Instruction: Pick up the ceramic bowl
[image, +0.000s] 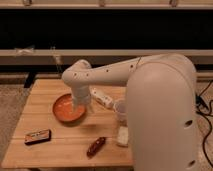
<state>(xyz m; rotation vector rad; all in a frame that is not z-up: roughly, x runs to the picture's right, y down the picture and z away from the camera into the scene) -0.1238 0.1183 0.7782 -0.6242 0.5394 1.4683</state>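
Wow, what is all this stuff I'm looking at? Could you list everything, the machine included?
table: one, light wood, middle of the view
bowl: one, orange-red, left-centre of the table
packet: one, white, just right of the bowl
cup: one, white, right of the packet, partly hidden by the arm
block: one, whitish, front right of the table
bar: one, reddish brown, near the front edge
box: one, dark with an orange label, front left
cables: dark, on the floor at far right
arm: one, white, reaching from the right over the table
gripper: one, white, well above the bowl's right rim
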